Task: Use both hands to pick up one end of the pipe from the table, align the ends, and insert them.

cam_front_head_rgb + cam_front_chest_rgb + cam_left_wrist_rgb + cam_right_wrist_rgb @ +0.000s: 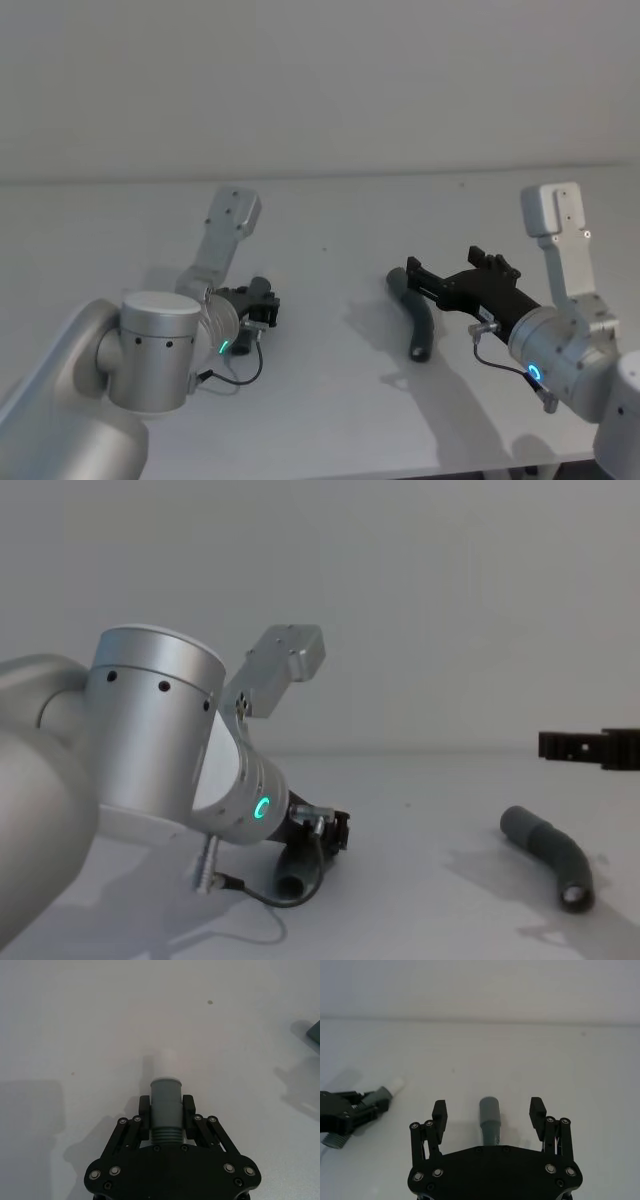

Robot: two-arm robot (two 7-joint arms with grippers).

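My left gripper (pixel 166 1110) is shut on one dark grey ribbed pipe piece (pixel 165 1102), whose narrow white end (pixel 165 1061) sticks out past the fingertips, low over the table (pixel 330 215). In the head view this left gripper (pixel 262 302) sits at the left. The other pipe piece (pixel 417 322) lies bent on the table at centre right. My right gripper (pixel 445 268) hovers above its far cuff, open. In the right wrist view the grey cuff (pixel 489 1109) shows between the spread fingers (pixel 440 1111). The chest view has that pipe piece (pixel 550 852) lying well below a right fingertip (pixel 588 747).
The white-grey table runs back to a plain wall. A thin cable (pixel 240 378) loops on the table beside my left wrist. Bare table (pixel 330 330) lies between the two grippers.
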